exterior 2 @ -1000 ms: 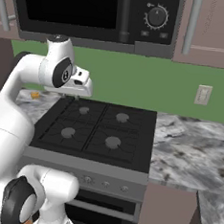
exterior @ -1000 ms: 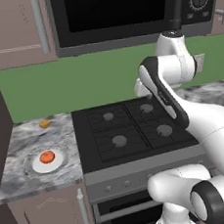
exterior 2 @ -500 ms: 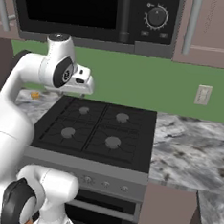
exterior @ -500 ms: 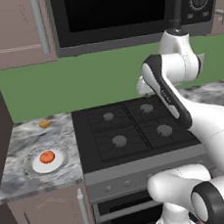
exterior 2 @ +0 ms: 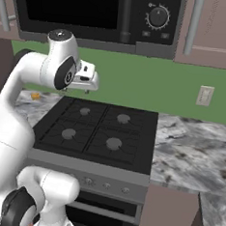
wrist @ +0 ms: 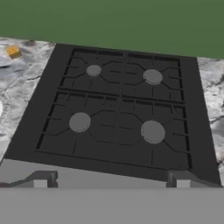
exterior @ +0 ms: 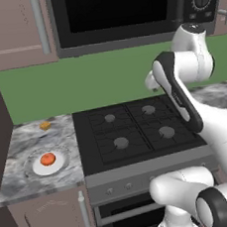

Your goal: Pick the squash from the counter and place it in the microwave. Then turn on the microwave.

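The squash (exterior: 48, 159), a small orange-red lump, lies on a white plate (exterior: 60, 165) on the counter (exterior: 19, 146) left of the stove. High on the wall is the microwave (exterior: 118, 10), dark with a black glass door that looks shut, a vertical handle (exterior 2: 126, 14) and a round dial (exterior 2: 158, 16). My gripper (exterior 2: 81, 90) hangs over the back of the stove, well right of the squash and below the microwave. In the hand view its fingertips (wrist: 41, 179) stand wide apart, and the gripper (wrist: 110, 180) is open with nothing between them.
A black four-burner stove (exterior: 137, 132) lies under the hand, with an oven front (exterior: 126, 211) below. A tiny yellow-orange cube (exterior: 45, 126) sits at the back of the left counter. More marbled counter (exterior 2: 194, 146) stretches right of the stove. Brown wall cabinets (exterior: 6, 28) flank the microwave.
The arm's upper part has shifted slightly up and to the right. The squash, plate and cube have not moved.
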Controlling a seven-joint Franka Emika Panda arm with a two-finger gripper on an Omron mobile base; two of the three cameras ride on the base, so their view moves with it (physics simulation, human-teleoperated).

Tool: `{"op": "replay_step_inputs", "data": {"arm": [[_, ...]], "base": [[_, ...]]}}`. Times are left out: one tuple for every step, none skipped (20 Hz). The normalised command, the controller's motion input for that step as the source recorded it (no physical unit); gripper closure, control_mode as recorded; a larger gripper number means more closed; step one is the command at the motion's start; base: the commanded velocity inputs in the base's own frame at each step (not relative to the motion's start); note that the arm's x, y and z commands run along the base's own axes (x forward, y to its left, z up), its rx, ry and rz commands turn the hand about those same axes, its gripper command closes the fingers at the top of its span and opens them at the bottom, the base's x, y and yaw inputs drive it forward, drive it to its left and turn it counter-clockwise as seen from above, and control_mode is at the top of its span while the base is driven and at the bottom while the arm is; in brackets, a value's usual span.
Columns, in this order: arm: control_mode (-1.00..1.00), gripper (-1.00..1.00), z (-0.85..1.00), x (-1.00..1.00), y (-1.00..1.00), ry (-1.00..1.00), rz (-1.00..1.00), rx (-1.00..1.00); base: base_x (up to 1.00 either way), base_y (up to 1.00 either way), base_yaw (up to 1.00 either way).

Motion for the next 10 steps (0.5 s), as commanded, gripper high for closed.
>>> {"op": "replay_step_inputs", "data": {"arm": [[-1.0, -1.0, 0.24, -0.2, -0.19, -0.15, 0.01, 0.0], [-1.0, -1.0, 0.24, -0.18, -0.19, -0.13, 0.01, 0.0], [-1.0, -1.0, 0.22, -0.16, -0.17, -0.12, 0.0, 0.0], [-1.0, -1.0, 0.22, -0.2, -0.2, -0.12, 0.0, 0.0], [-1.0, -1.0, 0.22, -0.21, -0.2, -0.11, 0.0, 0.0], [-1.0, -1.0, 0.21, -0.24, -0.19, -0.1, 0.0, 0.0], [-1.0, -1.0, 0.2, -0.26, -0.19, -0.09, 0.0, 0.0], [-1.0, -1.0, 0.2, -0.29, -0.19, -0.08, 0.0, 0.01], [-1.0, -1.0, 0.19, -0.29, -0.19, -0.07, 0.0, 0.01], [-1.0, -1.0, 0.15, -0.3, -0.17, -0.09, 0.0, 0.01]], "base": [[0.0, 0.0, 0.0], [0.0, 0.0, 0.0], [0.0, 0.0, 0.0], [0.0, 0.0, 0.0], [0.0, 0.0, 0.0], [0.0, 0.0, 0.0], [0.0, 0.0, 0.0], [0.0, 0.0, 0.0], [0.0, 0.0, 0.0], [0.0, 0.0, 0.0]]}}
